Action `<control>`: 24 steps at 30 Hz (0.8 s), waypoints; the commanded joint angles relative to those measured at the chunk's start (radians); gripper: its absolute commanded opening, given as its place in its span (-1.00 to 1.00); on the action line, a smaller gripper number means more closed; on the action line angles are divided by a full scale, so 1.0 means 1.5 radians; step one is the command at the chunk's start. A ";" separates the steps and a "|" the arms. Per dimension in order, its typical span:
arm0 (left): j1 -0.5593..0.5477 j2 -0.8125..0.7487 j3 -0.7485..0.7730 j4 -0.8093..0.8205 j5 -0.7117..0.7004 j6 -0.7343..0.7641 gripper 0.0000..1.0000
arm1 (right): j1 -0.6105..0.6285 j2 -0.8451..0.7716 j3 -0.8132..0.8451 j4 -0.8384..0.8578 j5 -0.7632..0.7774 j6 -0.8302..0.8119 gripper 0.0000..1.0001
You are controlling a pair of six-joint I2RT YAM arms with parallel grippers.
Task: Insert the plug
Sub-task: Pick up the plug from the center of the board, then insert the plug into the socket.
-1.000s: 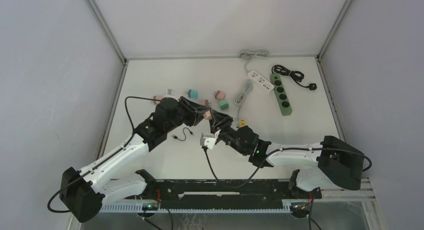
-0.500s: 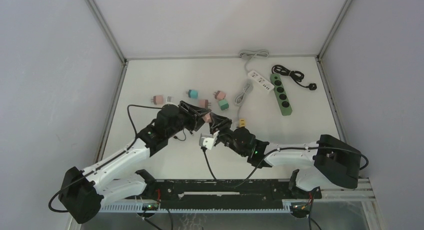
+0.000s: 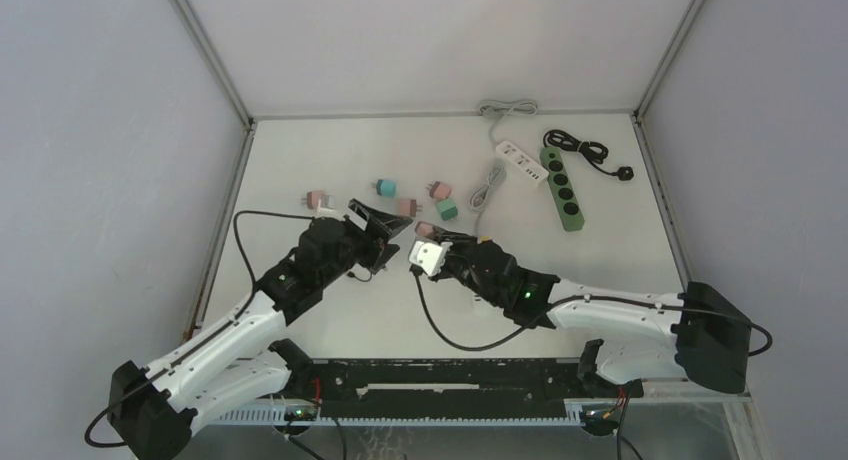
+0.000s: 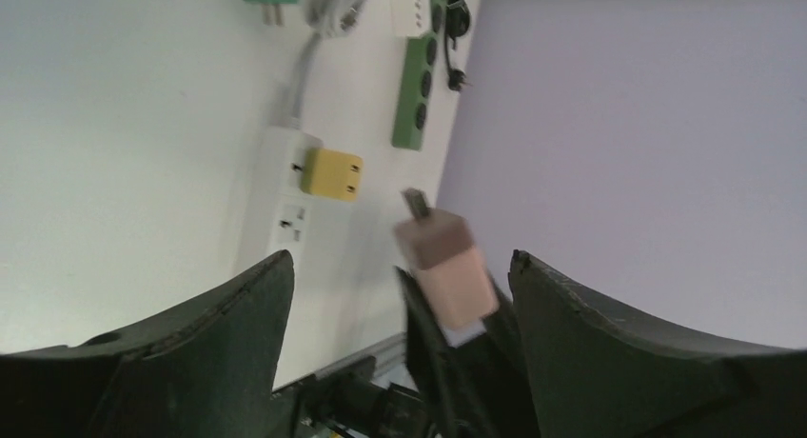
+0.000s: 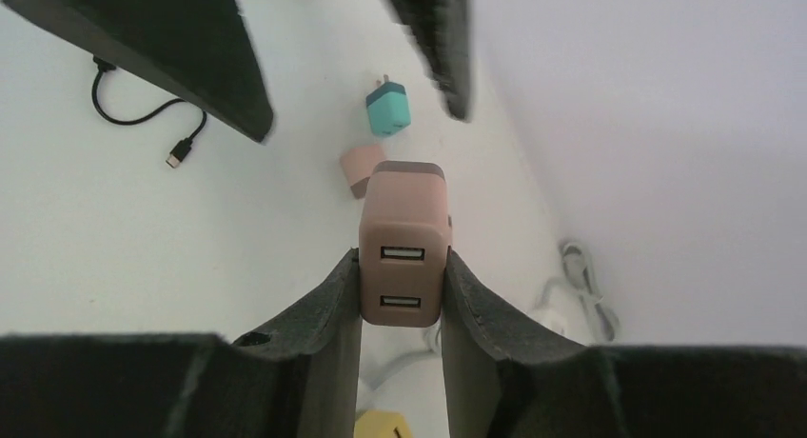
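The plug (image 5: 403,233) is a pink USB charger with two ports facing the right wrist camera. My right gripper (image 5: 401,257) is shut on its sides and holds it above the table. In the top view the plug (image 3: 425,228) sits at the tip of my right gripper (image 3: 432,235), mid-table. My left gripper (image 3: 390,230) stands open just to its left. In the left wrist view the plug (image 4: 445,267) hangs between the wide-apart fingers of my left gripper (image 4: 400,257), touching neither.
A white power strip (image 4: 285,195) with a yellow plug (image 4: 330,173) in it lies under my right arm. Farther back lie a green power strip (image 3: 562,187) and a second white strip (image 3: 520,163). Loose pink and teal plugs (image 3: 385,188) and a black USB cable (image 5: 143,114) are on the table.
My left gripper opened, let go of the pink plug and drew back to the left. My right gripper kept hold of the plug and shifted a little farther from the bases.
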 commanded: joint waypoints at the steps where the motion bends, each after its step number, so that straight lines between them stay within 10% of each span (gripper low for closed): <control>1: 0.007 -0.023 0.035 -0.087 -0.096 0.141 0.82 | -0.008 -0.055 0.060 -0.151 0.034 0.157 -1.00; 24: 0.031 0.131 -0.007 0.108 0.030 0.446 0.90 | -0.142 -0.063 0.313 -0.813 -0.046 0.715 -1.00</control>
